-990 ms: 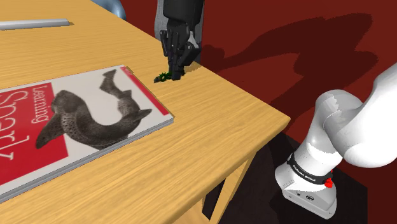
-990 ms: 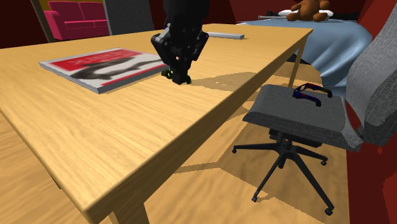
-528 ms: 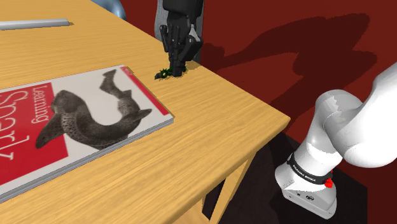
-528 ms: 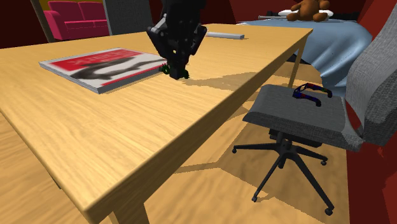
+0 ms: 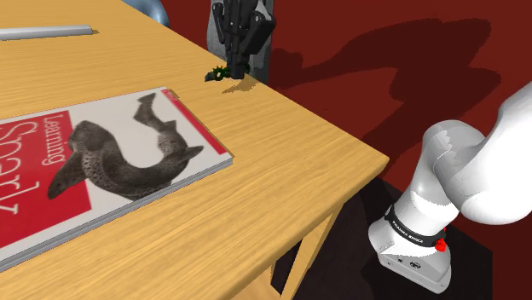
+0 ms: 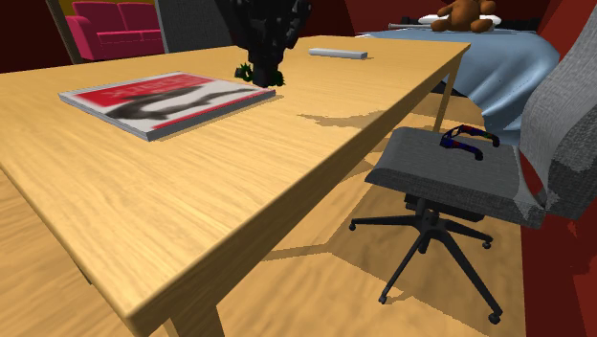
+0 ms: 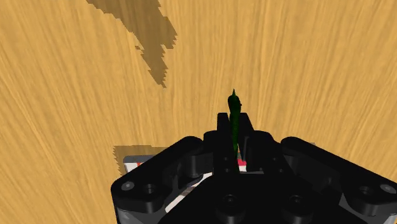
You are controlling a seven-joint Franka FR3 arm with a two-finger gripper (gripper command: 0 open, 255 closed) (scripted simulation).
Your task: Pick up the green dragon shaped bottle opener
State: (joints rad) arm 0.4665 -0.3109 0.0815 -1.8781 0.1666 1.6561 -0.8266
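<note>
Compared with one second ago, the gripper [image 5: 235,70] is now higher above the table [image 5: 290,162]. The green dragon bottle opener [image 5: 216,75] no longer lies on the wood under the fingertips. It goes up together with the fingers [image 7: 222,137], which are closed on its two sides, and its green end sticks out beyond their tips.

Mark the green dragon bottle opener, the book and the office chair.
green dragon bottle opener [image 5: 216,75], shoulder view, on its spiky green body.
book [image 5: 111,162], shoulder view, on the grey animal on its cover.
office chair [image 6: 431,169], second exterior view, on a bare part of its grey seat.
</note>
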